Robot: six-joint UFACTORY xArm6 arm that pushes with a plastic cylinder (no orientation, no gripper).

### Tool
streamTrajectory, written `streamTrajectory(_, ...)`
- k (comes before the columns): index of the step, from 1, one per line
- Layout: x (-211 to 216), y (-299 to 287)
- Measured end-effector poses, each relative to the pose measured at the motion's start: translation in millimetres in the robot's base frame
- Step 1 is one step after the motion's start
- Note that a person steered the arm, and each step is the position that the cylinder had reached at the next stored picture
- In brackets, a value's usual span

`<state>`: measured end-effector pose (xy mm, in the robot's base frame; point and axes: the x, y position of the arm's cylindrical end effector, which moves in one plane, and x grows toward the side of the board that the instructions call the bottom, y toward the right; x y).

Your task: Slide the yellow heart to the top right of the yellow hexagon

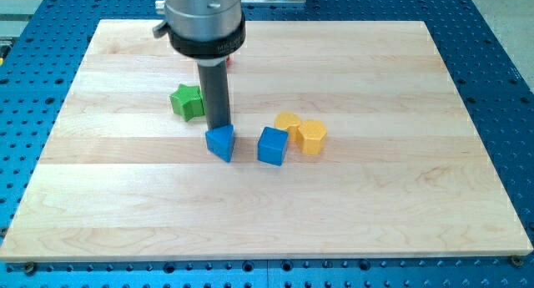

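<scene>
Nearest, blue triangular block [221,143] touching my tip [219,127]. Right of tip: blue cube [272,146], yellow hexagon [313,137], yellow heart [288,123] touching it. Left, green star [188,101]. Pale wooden board [400,196]. No claw; no legible writing.

The arm's end shows as a broad cylinder of brushed silver-grey metal with faint vertical sheen. Around its lower edge runs a thick black collar [205,39] bearing small pale lettering, too fine to read. A small dark stub sticks out from the collar on the view's left. From the collar's underside a straight rod [217,92] drops, dark grey, smooth and round, much narrower than the housing. my tip [219,126] is its plain blunt lower end.
</scene>
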<state>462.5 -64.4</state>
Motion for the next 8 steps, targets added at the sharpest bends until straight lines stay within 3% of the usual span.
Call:
streamTrajectory(1, 38, 0)
streamTrajectory(2, 47, 5)
streamTrajectory(5, -35, 86)
streamTrajectory(8, -27, 116)
